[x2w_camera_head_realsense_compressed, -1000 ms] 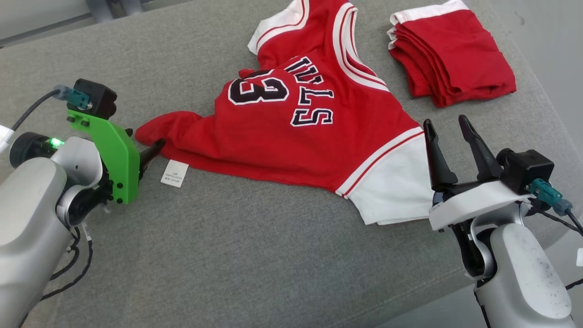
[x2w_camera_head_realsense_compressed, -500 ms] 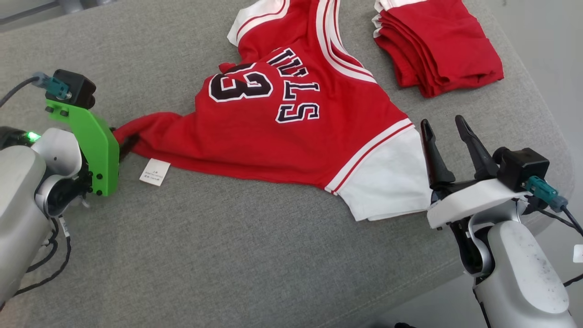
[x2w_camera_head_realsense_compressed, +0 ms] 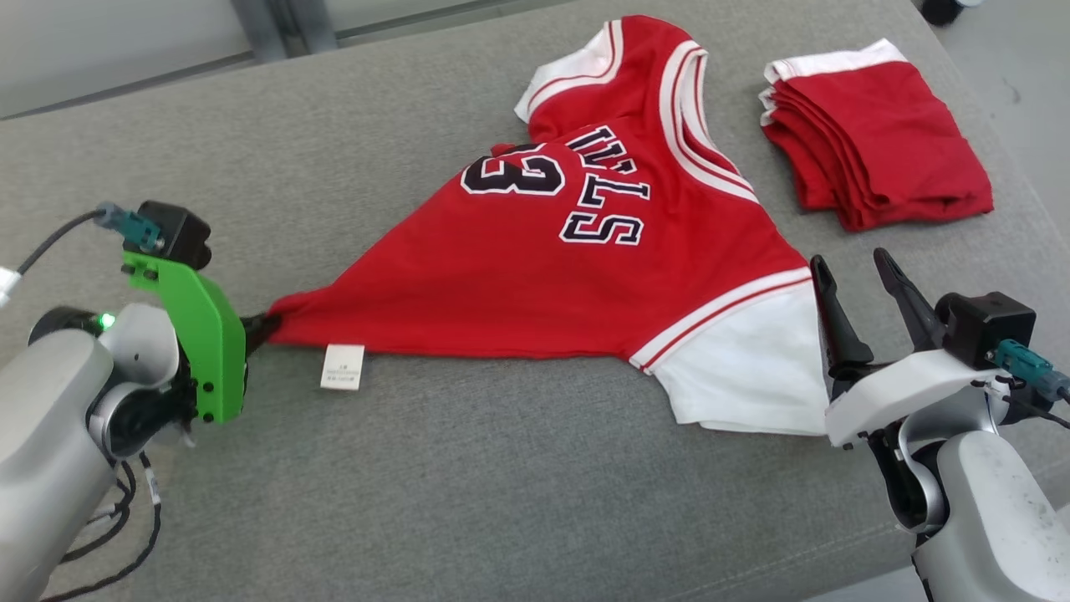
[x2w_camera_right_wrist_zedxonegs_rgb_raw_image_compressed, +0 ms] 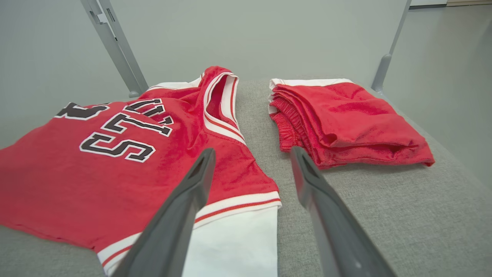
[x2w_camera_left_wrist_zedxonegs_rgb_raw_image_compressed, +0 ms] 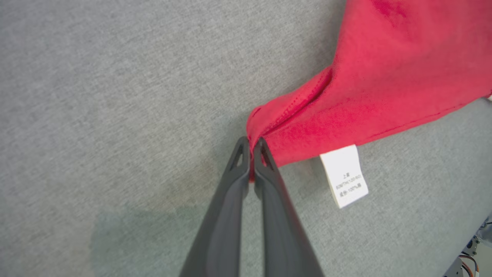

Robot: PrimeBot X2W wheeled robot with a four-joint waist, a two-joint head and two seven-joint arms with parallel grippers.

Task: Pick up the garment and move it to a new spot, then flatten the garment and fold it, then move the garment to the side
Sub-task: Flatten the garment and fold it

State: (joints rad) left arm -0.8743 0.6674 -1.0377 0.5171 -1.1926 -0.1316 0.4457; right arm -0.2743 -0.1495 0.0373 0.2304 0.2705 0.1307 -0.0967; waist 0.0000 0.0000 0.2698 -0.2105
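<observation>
Left pincer [x2w_camera_left_wrist_zedxonegs_rgb_raw_image_compressed: 251, 143] has clamped the shirt [x2w_camera_head_realsense_compressed: 535, 276] corner, pulling it taut; pick-up begins. Right pincer [x2w_camera_head_realsense_compressed: 849, 261], spread, should grip next.

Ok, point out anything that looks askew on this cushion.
The garment lies crooked, not flat: the left gripper, shut on its hem corner, stretches it to a taut point, and the far side by the number is rumpled. Its white tag sticks out from the hem. The folded red stack looks tidy.
</observation>
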